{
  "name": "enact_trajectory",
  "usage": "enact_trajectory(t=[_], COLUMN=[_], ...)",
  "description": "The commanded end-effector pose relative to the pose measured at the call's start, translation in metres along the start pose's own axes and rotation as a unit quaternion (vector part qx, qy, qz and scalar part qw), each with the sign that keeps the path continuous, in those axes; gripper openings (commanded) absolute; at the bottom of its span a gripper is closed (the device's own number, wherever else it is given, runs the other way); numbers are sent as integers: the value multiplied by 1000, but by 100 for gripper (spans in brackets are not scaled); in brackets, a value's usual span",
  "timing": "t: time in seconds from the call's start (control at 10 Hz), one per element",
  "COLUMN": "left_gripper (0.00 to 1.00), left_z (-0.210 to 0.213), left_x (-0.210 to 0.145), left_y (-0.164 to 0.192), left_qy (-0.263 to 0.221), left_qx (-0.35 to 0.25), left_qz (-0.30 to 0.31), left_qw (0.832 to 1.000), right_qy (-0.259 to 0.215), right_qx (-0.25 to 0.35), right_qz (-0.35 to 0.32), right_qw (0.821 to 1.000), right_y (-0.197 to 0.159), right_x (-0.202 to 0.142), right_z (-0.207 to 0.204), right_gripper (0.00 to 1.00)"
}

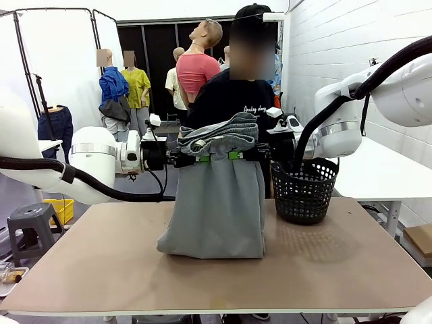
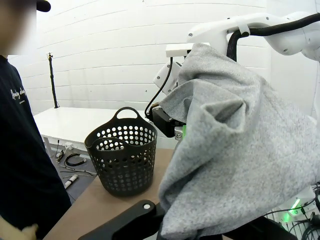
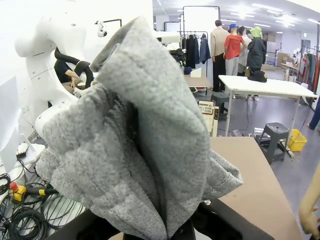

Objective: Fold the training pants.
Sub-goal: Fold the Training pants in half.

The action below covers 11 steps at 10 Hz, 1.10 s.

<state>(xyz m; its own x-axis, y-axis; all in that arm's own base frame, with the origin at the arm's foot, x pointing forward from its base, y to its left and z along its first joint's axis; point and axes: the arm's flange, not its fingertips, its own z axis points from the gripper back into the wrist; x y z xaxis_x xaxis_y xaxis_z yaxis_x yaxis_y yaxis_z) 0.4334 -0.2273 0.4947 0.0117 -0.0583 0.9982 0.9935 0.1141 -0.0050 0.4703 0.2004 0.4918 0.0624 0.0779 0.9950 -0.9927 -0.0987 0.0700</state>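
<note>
Left gripper [image 1: 197, 159] clamped tight on the training pants [image 1: 219, 202], pinching the left side of the bunched upper edge, green pads just visible against the grey cloth. Right gripper [image 1: 237, 155] pinched shut likewise on the same garment, on the right side of that edge, close beside the other. Between and above the two grips, folds of waistband heaped and draped over the fingers; in both wrist views, grey fabric mounded over the jaws. Below the grips, the rest hanging as one broad doubled panel, held upright above the middle of the table [image 1: 94, 270], lower hem resting on the surface and buckling a little toward the left. Black mesh basket [image 1: 304, 192] standing near the far right edge, just beside the hanging cloth, whether touching cannot be told. Person [image 1: 233, 101] standing behind the far edge, partly hidden by the garment, taking no visible part. By the look of it, roughly midway: apparently gathered lengthwise and lifted, but not yet laid flat. Probably left to do: lowering the panel onto the table, doubling it over once more, letting go and leaving a tidy stack.
</note>
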Motion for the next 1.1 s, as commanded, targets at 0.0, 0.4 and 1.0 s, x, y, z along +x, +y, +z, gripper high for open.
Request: enact_trajectory(t=[0.0,0.4,1.0], left_gripper=[0,0,0], left_z=[-1,-1,-1], left_x=[3,3,3], left_y=[-2,-2,-2], left_qy=[3,3,3], left_qx=[-1,-1,-1], left_qz=[-10,-10,-10], left_qw=[1000,1000,1000], right_qy=[-2,-2,-2], right_qx=[2,2,2], right_qz=[3,3,3], right_qw=[1000,1000,1000], right_y=[2,2,2], right_x=[0,0,0], right_z=[0,0,0], right_gripper=[0,0,0])
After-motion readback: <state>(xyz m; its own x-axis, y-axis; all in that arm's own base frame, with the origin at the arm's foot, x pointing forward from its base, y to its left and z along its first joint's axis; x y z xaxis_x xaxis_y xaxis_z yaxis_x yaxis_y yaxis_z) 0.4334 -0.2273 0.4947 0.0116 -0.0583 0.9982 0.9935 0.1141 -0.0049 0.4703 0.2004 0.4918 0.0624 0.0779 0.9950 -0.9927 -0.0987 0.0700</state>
